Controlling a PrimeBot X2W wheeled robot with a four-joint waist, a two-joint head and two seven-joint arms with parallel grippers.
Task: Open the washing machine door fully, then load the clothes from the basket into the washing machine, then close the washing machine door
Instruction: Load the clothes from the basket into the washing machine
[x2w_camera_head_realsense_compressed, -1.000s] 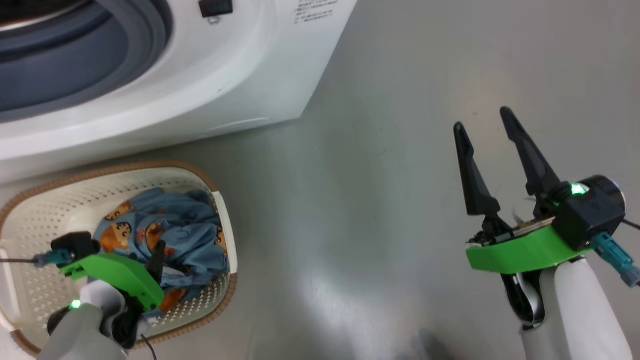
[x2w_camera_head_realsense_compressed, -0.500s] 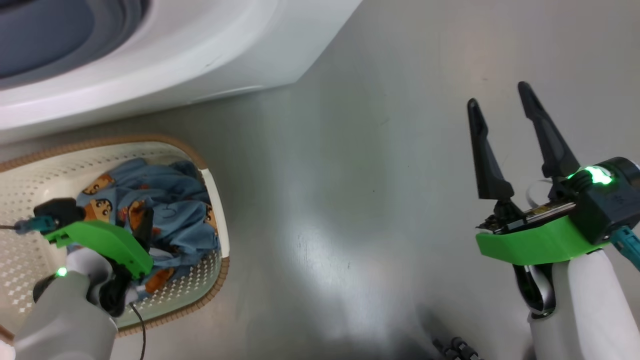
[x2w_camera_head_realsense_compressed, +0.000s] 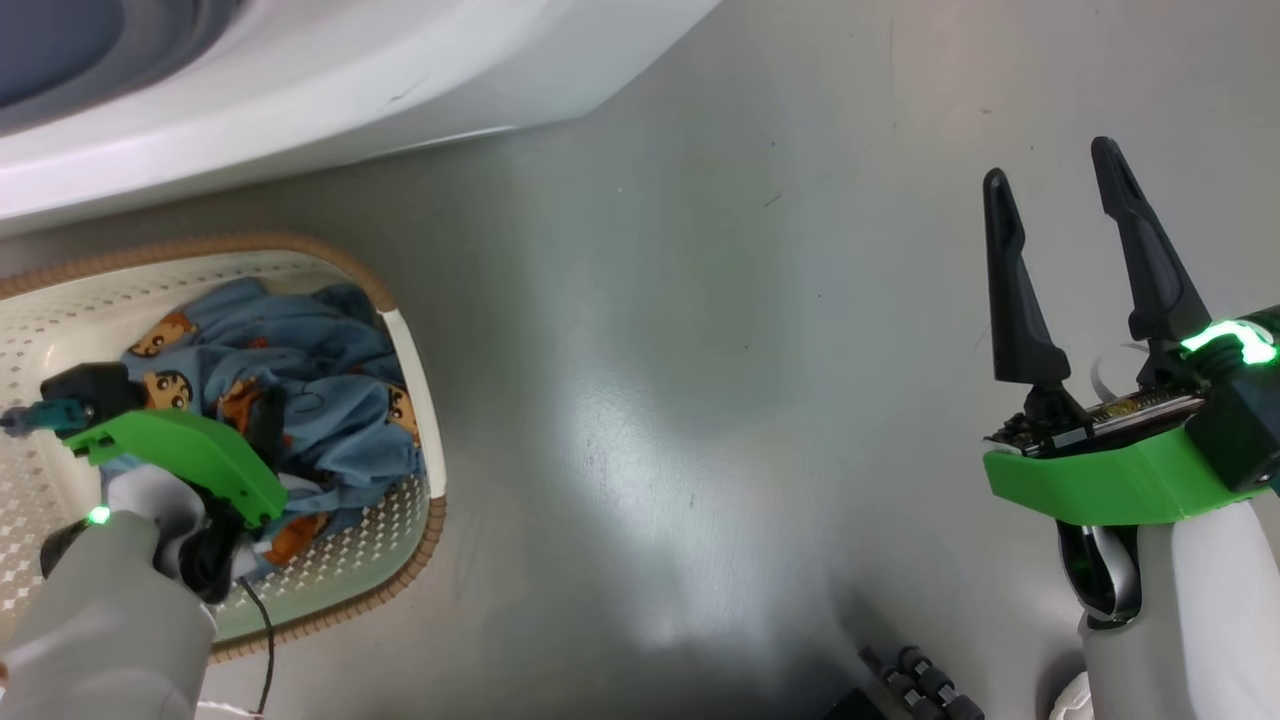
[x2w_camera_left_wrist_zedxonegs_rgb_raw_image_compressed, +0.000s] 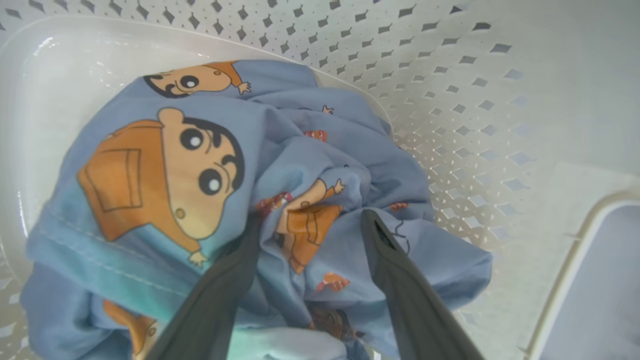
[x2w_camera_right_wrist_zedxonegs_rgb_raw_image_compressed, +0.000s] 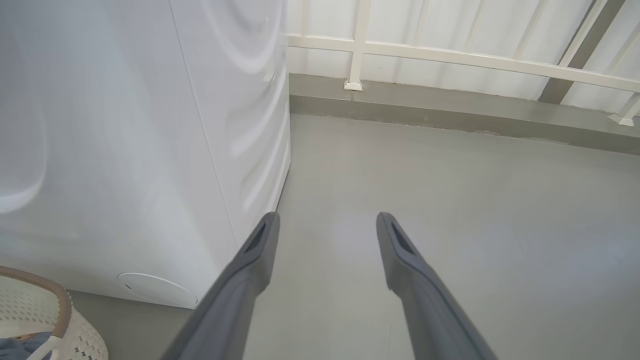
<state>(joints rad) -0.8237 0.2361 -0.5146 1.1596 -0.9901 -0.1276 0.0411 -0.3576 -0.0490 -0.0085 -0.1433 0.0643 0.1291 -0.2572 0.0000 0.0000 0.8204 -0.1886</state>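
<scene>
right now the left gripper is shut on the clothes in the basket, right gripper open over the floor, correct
Not shut: the left wrist view shows the left gripper open, fingers astride a fold of the clothes in the basket. The rest is right.

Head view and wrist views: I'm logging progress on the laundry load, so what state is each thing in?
clothes, crumpled in the basket, not lifted.
basket, upright on the floor, holding the clothes.
left gripper, open, fingers down astride a fold of the clothes.
right gripper, open and empty above the floor.
washing machine, upright; its filter cap shut.
</scene>
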